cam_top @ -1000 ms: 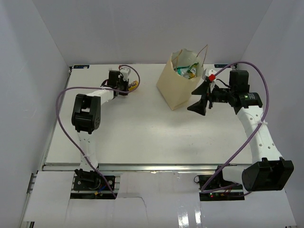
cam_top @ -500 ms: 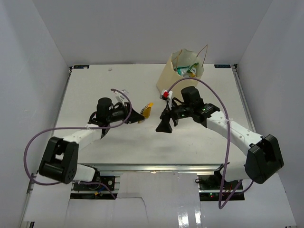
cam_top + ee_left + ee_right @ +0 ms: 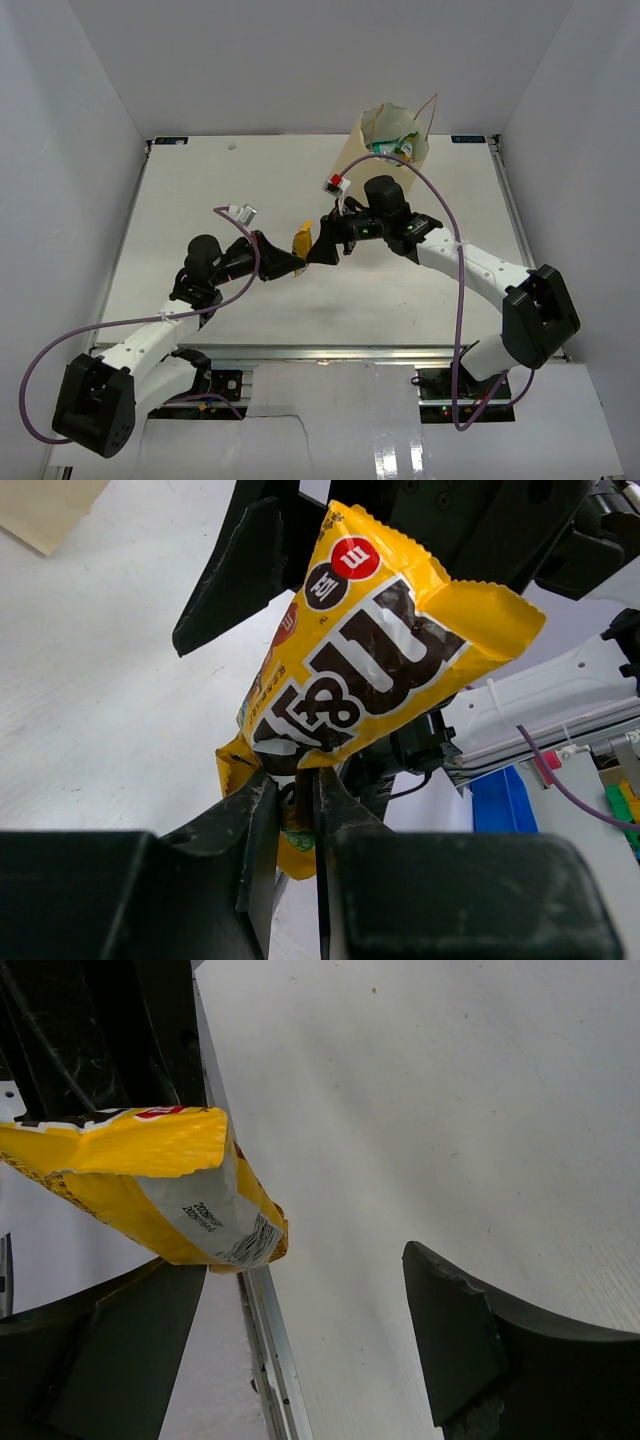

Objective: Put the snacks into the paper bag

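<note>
A yellow snack packet [image 3: 301, 241] with brown lettering hangs above the middle of the table. My left gripper [image 3: 292, 263] is shut on its lower end. In the left wrist view the packet [image 3: 370, 670] stands up out of my left gripper [image 3: 296, 802]. My right gripper [image 3: 322, 250] is open just right of the packet. In the right wrist view the packet's [image 3: 150, 1175] free end sits by one finger [image 3: 140, 1340] of my right gripper [image 3: 300, 1305], untouched by the other. The paper bag [image 3: 354, 168] stands at the back with several snacks [image 3: 393, 149] inside.
The right arm's forearm crosses in front of the bag's lower part. Purple cables loop over both arms. The table's front metal rail [image 3: 265, 1360] runs in front of the right gripper. A blue bin [image 3: 500, 800] shows off the table in the left wrist view.
The left arm carried the yellow packet from the back to the table's middle. The right arm swung from beside the bag to the packet and its jaws narrowed a little.
</note>
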Tool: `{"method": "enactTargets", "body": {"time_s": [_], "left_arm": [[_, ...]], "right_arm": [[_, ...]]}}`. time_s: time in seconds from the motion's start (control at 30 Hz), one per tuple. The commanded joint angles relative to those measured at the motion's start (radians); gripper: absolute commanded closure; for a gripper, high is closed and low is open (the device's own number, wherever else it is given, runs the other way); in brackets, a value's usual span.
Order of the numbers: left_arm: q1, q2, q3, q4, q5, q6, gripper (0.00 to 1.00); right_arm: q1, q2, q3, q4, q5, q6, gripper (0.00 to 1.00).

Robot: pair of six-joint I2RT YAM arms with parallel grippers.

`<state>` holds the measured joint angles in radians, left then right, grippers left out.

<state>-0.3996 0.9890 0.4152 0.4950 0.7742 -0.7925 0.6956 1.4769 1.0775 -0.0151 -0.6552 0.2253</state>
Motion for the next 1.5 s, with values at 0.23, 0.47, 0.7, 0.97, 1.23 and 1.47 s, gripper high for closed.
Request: {"method": "enactTargets", "body": {"time_s": [0.23,0.47,0.7,0.97,1.23,1.47], "left_arm": [[-0.024,0.002,0.004,0.022,0.057,-0.040,1.00],[-0.024,-0.003,0.011,0.022,0.060,-0.042,1.00],[-0.024,-0.009,0.019,0.022,0.068,-0.047,1.00],[-0.024,-0.010,0.030,0.022,0.073,-0.051,1.00],[-0.024,-0.027,0.048,0.022,0.080,-0.054,0.90],[-0.024,-0.121,0.056,0.022,0.019,-0.050,0.42]], "right_arm": [[0.013,-0.018,0.085,0.188,-0.309,-0.003,0.15],[0.008,-0.006,0.110,0.257,-0.512,-0.012,0.12],[0.010,0.013,0.116,0.268,-0.480,0.016,0.22],[0.016,0.028,0.130,0.181,-0.440,-0.077,0.55],[0.019,0.030,0.228,-0.049,-0.373,-0.303,0.92],[-0.034,0.013,0.334,-0.100,-0.389,-0.334,0.92]]}}
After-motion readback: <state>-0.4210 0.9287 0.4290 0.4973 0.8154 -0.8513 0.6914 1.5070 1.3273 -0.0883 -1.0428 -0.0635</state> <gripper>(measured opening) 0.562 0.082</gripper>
